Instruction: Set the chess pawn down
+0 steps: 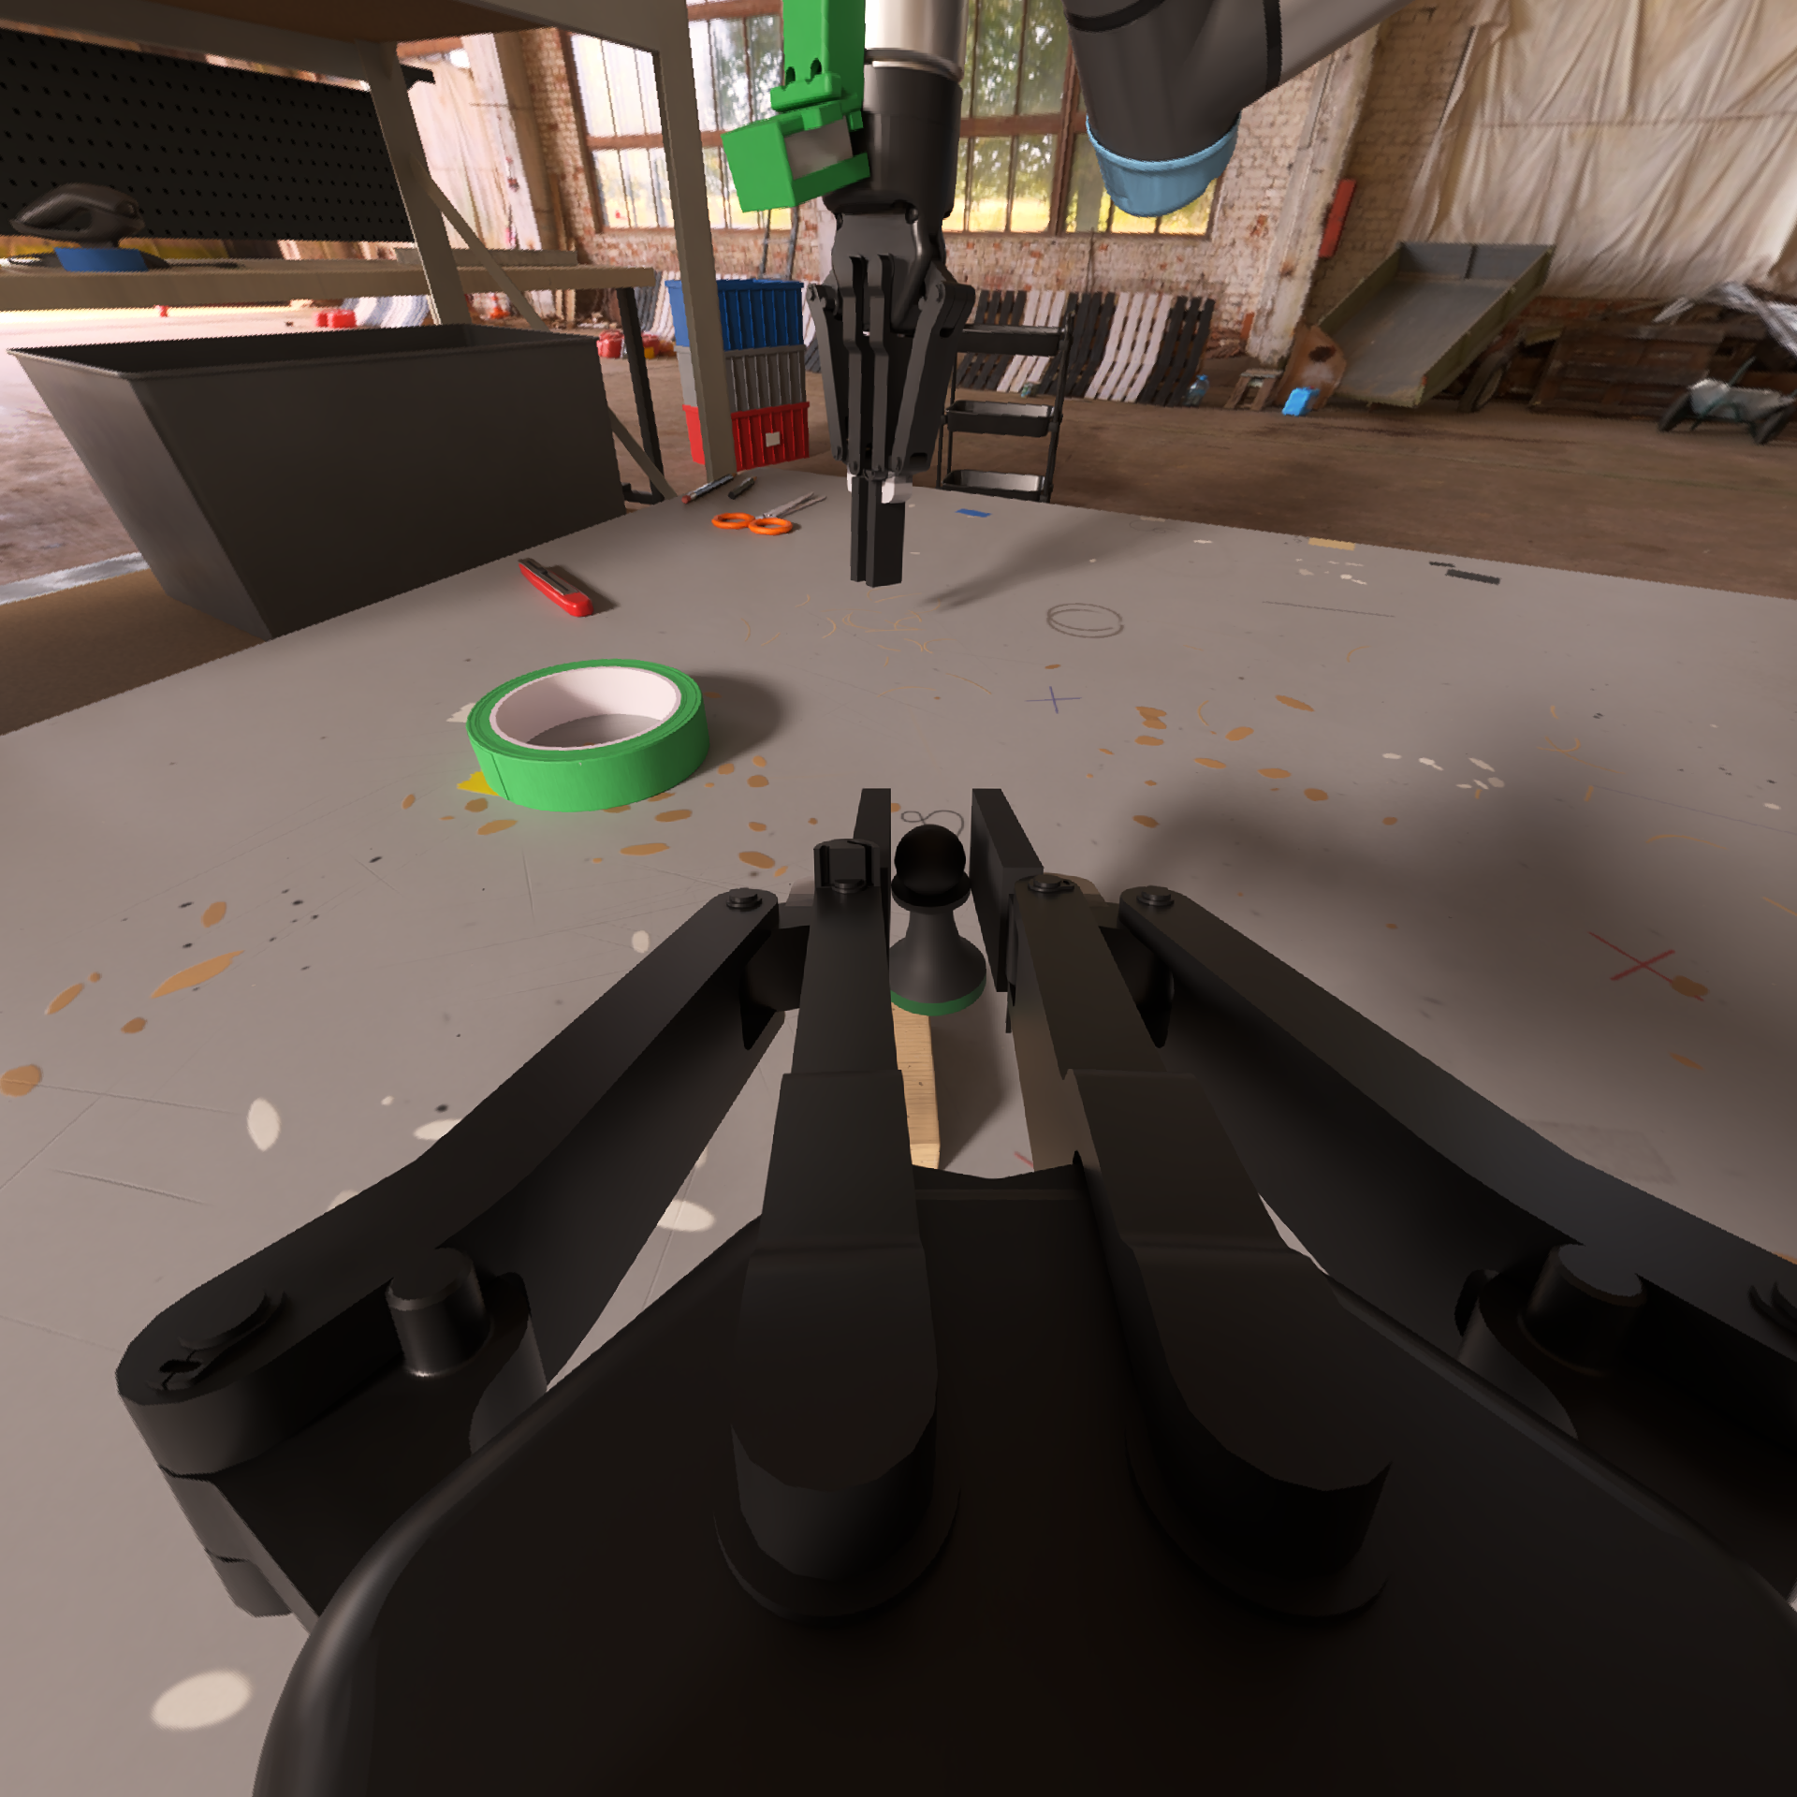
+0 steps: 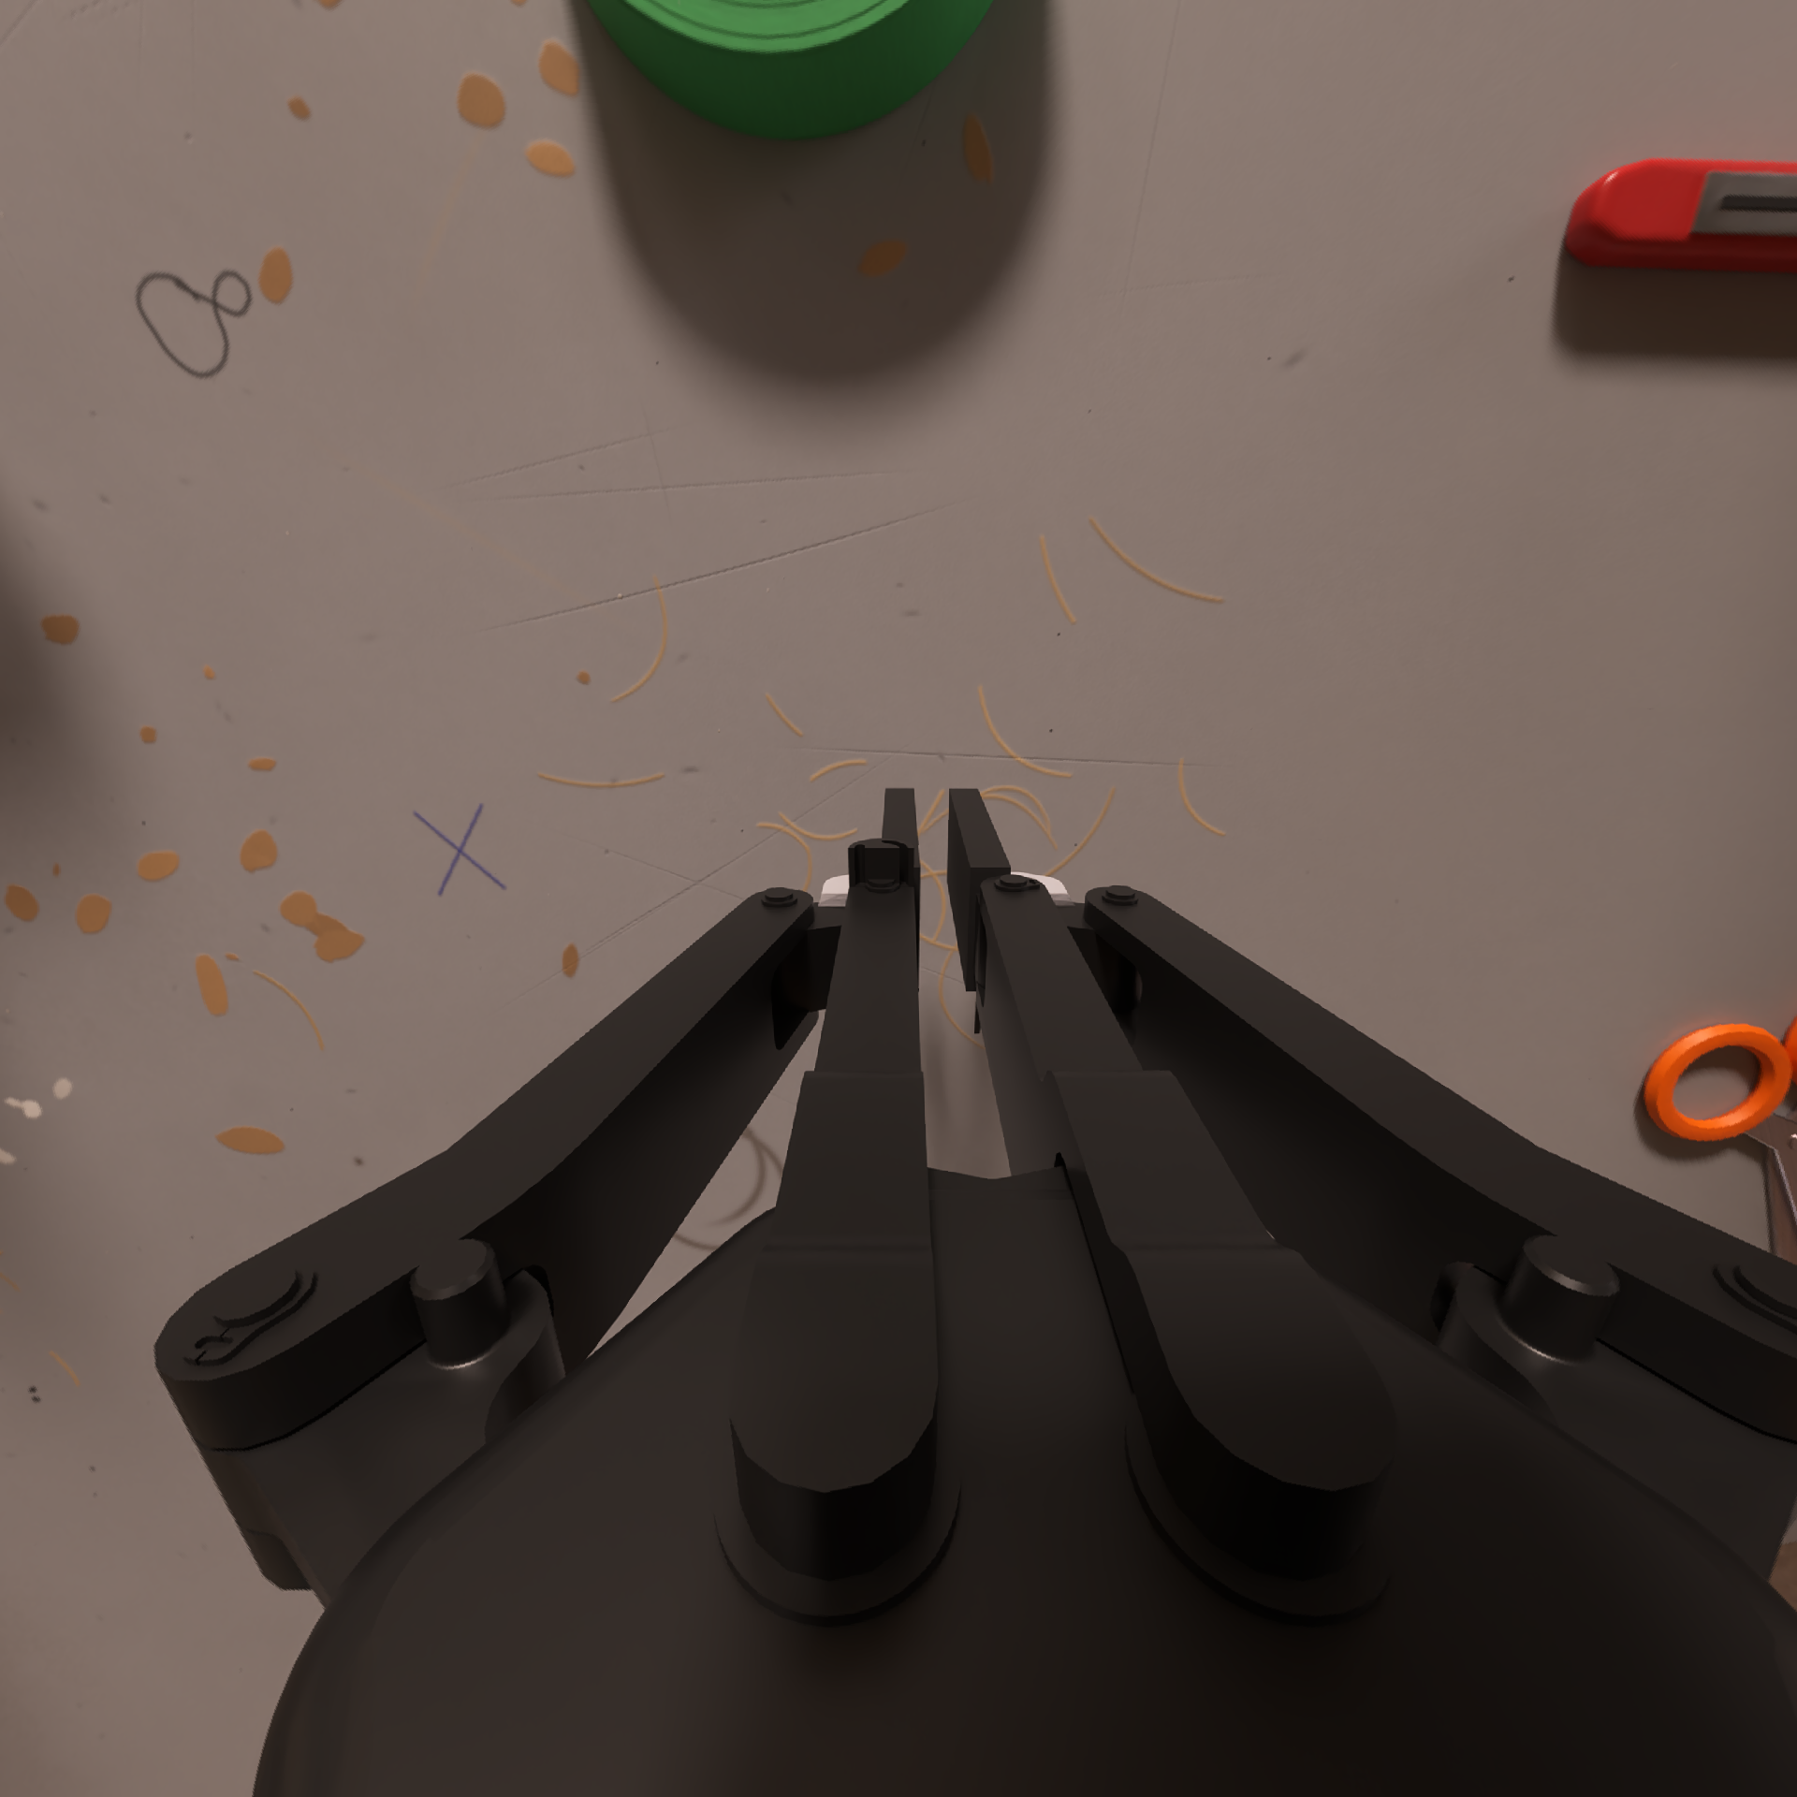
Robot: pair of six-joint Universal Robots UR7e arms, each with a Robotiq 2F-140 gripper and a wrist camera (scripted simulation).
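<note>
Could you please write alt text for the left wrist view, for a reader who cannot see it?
The left claw frames an upright black chess pawn with a green base, held above the grey table between its fingers. A green tape roll lies ahead to the left, with a red utility knife and orange-handled scissors beyond; the right claw hangs above the table, shut.

Matt black chess pawn (image 1: 933, 924); smooth, satin green tape roll (image 1: 588, 734); glossy red plastic knife (image 1: 556, 587); matt, scuffed grey bench (image 1: 1264, 875).

The left wrist view looks low and forward across the tabletop (image 1: 292, 972). The right wrist view looks straight down, close above it. Both show the green tape roll (image 1: 587, 734) (image 2: 788, 58) and red utility knife (image 1: 556, 587) (image 2: 1687, 216).
</note>
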